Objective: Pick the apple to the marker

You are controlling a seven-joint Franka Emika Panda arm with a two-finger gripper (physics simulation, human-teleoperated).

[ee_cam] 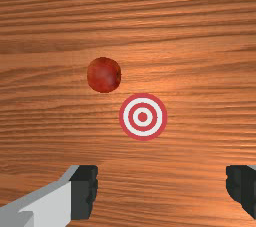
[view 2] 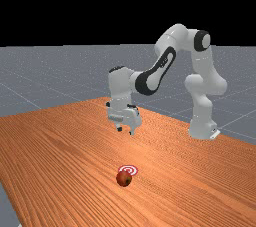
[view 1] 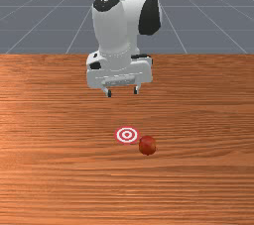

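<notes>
Deep red, faintly mottled, rounded apple [view 1: 147,145], beside the marker [view 1: 127,135], claw [view 1: 122,92] released

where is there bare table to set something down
Bare table runs from the marker to the front view's left edge, from the apple to its right edge, and below both to its bottom edge. Crowded: the narrow gap between apple and marker, and beyond the marker, where the open gripper hangs above.

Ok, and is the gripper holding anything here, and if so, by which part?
Nothing is held: the jaws stand open above the table, and the apple lies below them.
</notes>
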